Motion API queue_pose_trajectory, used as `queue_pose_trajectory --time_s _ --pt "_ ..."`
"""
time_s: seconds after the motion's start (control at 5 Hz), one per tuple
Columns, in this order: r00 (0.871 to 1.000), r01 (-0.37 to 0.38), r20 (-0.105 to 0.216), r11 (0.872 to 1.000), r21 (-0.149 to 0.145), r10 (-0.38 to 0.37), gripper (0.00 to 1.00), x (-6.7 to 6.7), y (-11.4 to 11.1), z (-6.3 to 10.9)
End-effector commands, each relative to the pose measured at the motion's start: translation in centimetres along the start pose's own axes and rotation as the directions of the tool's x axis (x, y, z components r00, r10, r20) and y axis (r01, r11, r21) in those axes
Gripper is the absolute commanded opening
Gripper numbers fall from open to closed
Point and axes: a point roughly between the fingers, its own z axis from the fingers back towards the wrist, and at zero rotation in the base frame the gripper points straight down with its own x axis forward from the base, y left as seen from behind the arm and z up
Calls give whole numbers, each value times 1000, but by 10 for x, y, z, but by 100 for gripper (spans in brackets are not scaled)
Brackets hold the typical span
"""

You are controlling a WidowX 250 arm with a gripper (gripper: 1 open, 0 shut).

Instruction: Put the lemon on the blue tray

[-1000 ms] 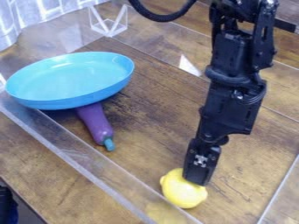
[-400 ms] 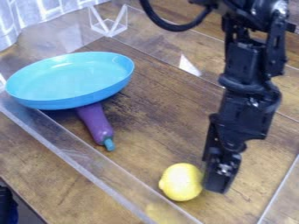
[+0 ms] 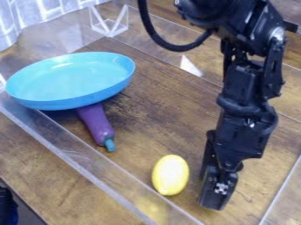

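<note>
The yellow lemon (image 3: 171, 174) lies on the wooden table near the front edge. My gripper (image 3: 216, 190) points steeply down just right of it, low over the table, with nothing between its fingers. It looks open, though its dark fingers are hard to separate. The lemon sits beside the gripper, not in it. The blue tray (image 3: 35, 88) is at the far left, well away from the lemon, and nothing lies on it.
A purple eggplant (image 3: 97, 123) with a teal stem lies just in front of the tray's rim, between tray and lemon. A clear plastic strip (image 3: 70, 149) runs diagonally along the table's front left. A clear container (image 3: 112, 18) stands at the back.
The gripper has moved from right above the lemon to its right side and lower. The lemon has shifted slightly left and turned, now showing its long side.
</note>
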Motion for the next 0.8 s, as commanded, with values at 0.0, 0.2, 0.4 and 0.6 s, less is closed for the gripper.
queue_pose_trajectory --time_s 0.0,0.2,0.4,0.6 --pt "1000 18 10 1000 14 -19 0 -2 -5 -1" --pt "1000 23 4 1000 15 -23 0 -2 -2 4" --pt "1000 30 -1 999 12 -30 0 -4 2 9" --pt "1000 -1 3 1000 9 0 0 -12 6 14"
